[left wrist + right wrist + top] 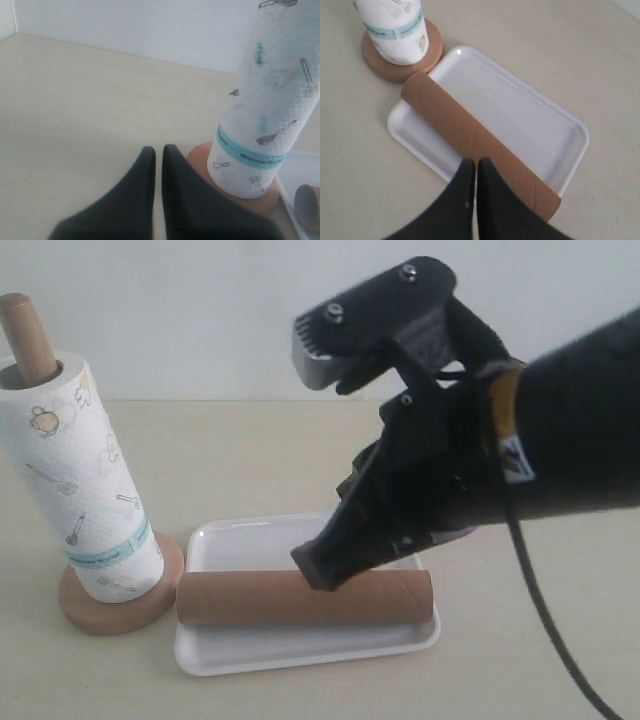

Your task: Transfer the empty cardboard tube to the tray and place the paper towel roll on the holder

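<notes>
The paper towel roll stands upright on the holder, whose post tip pokes out of its core. The cardboard tube lies lengthwise in the white tray along its front side. My right gripper hovers well above the tube's middle, shut and empty; the right wrist view shows its tips over the tube and tray. My left gripper is shut and empty, beside the roll, well above the table. It is out of the exterior view.
The tray sits right next to the holder's round base. Light tabletop lies behind the tray, and a white wall closes off the back. The right arm fills the upper right of the exterior view.
</notes>
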### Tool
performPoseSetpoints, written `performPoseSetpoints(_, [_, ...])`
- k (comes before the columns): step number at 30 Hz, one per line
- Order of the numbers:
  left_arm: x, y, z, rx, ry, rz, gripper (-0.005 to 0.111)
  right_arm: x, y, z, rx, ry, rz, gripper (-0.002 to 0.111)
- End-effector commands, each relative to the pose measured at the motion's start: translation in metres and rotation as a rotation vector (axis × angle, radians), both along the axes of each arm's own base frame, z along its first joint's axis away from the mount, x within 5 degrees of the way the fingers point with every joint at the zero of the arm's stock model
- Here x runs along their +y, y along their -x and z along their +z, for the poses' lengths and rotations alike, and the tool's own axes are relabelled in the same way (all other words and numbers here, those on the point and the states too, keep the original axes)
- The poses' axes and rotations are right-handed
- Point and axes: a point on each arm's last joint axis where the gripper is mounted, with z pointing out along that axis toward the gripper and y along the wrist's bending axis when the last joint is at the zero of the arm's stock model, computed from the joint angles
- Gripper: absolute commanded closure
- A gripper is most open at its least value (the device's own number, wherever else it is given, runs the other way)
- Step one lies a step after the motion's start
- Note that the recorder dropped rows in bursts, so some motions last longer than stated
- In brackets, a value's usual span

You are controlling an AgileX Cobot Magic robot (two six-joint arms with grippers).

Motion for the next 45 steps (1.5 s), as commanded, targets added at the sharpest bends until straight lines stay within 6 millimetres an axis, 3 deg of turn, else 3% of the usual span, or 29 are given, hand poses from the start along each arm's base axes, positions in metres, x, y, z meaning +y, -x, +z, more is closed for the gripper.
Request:
performPoseSetpoints(1, [0.000,0.000,-0.001,-0.003,-0.007,0.000,0.102,-0.026,0.004,-0.011,-0.112,-0.156,0.026,0.107])
performPoseSetpoints(9, [0.000,0.000,-0.001,-0.003,-0.007,0.000,0.102,-0.102,0.007,-0.060,-0.009,-0.508,-0.359,0.107])
performPoseSetpoints(13, [0.000,0.000,-0.001,-0.003,-0.007,0.000,0.102,-0.138,0.026,-0.089,-0.009,-0.508,-0.502,0.107])
performPoseSetpoints(17, [0.000,0.000,-0.001,-0.003,-0.007,0.000,0.102,-0.159,0.051,-0.109,-0.053,-0.528,-0.557,0.107])
performPoseSetpoints(21, [0.000,0.000,-0.001,-0.003,-0.007,0.000,0.102,-0.169,0.070,-0.116,-0.182,-0.548,-0.520,0.107])
performPoseSetpoints(27, [0.000,0.000,-0.001,-0.003,-0.007,0.000,0.102,-0.179,0.085,-0.106,-0.412,-0.575,-0.472,0.107])
performPoseSetpoints(45, [0.000,0.000,-0.001,-0.003,-0.007,0.000,0.102,-0.198,0.101,-0.111,-0.458,-0.580,-0.652,0.107])
